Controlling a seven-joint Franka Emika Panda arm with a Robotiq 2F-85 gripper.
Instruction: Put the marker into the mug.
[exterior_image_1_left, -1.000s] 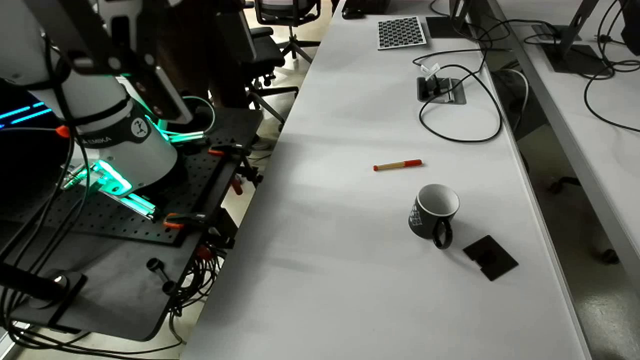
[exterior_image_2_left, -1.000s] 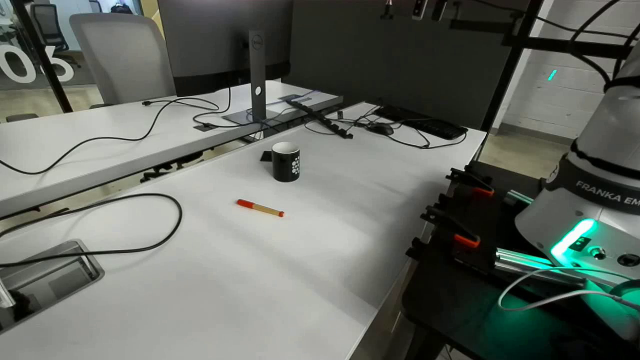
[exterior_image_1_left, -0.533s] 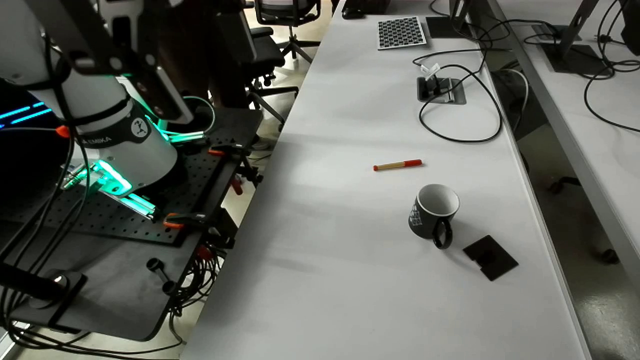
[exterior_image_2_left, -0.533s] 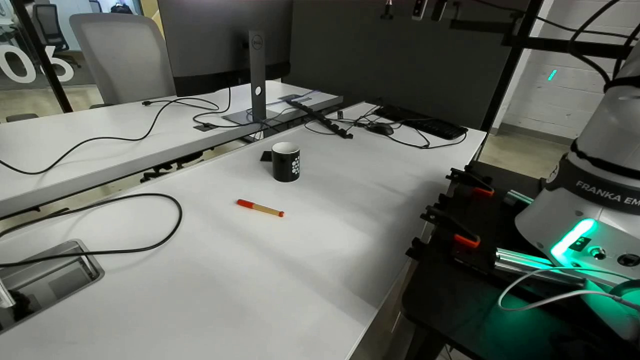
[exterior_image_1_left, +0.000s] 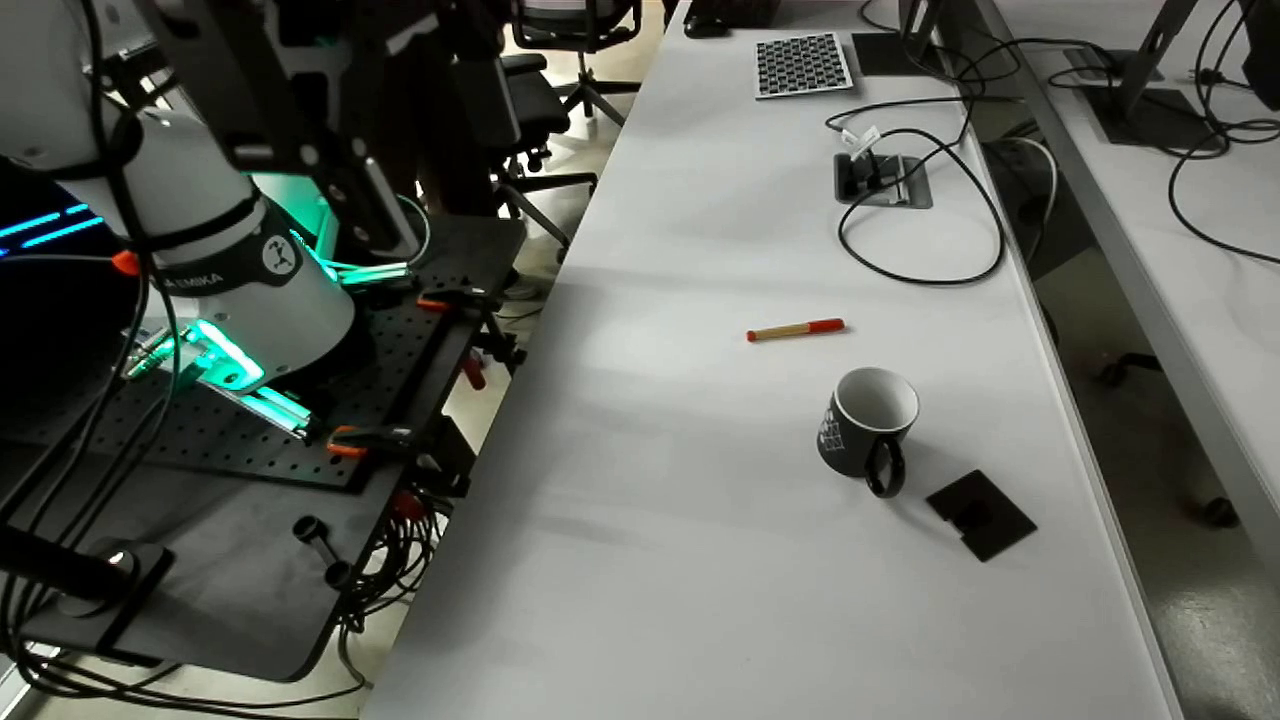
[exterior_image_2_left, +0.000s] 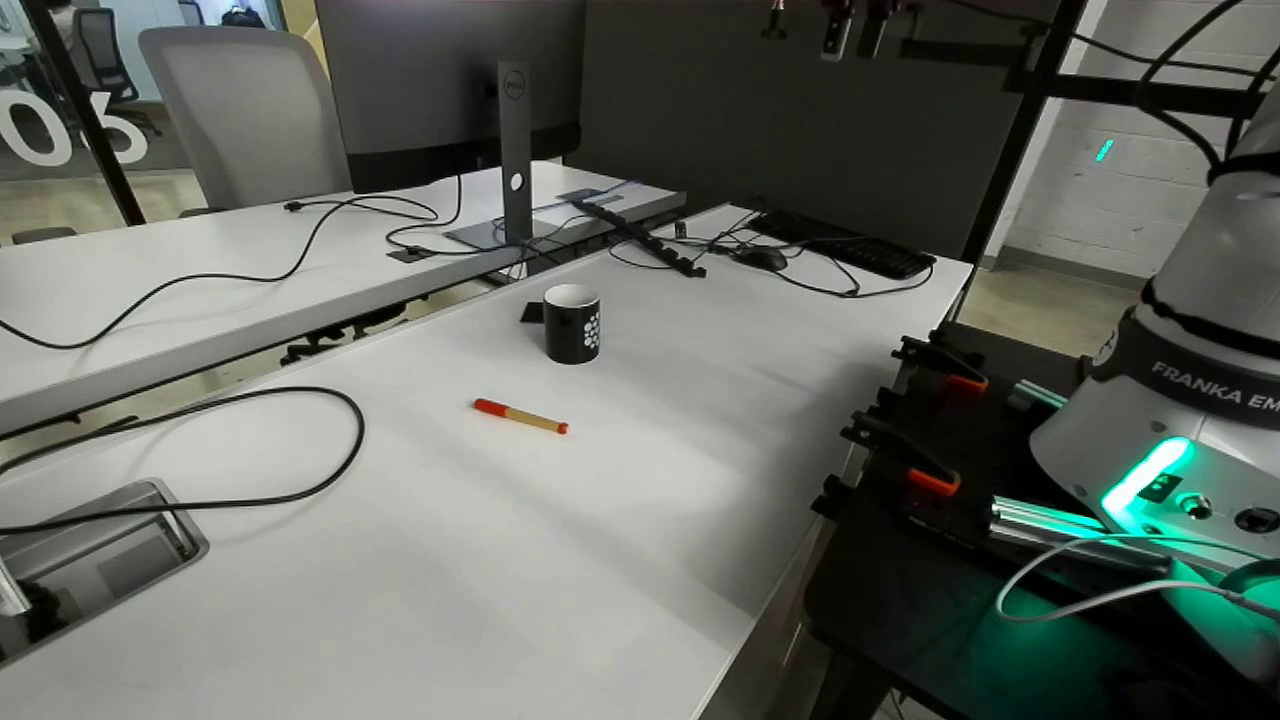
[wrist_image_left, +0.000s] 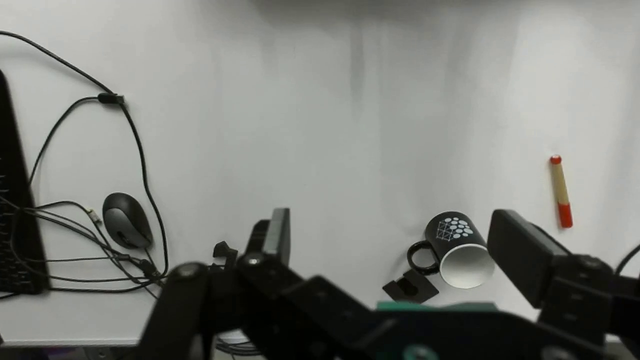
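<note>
Gripper (wrist_image_left: 391, 220) is spread wide in the wrist view, nothing in its grip, well above the white table (wrist_image_left: 325, 125), whose edge runs along the bottom left. Marker (wrist_image_left: 560, 192) is lying flat at the right of that frame, outside the finger span, and the mug (wrist_image_left: 452, 235) stands upright at lower right. In an exterior view the marker's between the mug and a cable loop (exterior_image_1_left: 920, 283), right of centre, with a wide run of table over to the slanting left edge. Right edge is tighter though: flat black square (exterior_image_1_left: 985, 520) sits near it, lower right.
</note>
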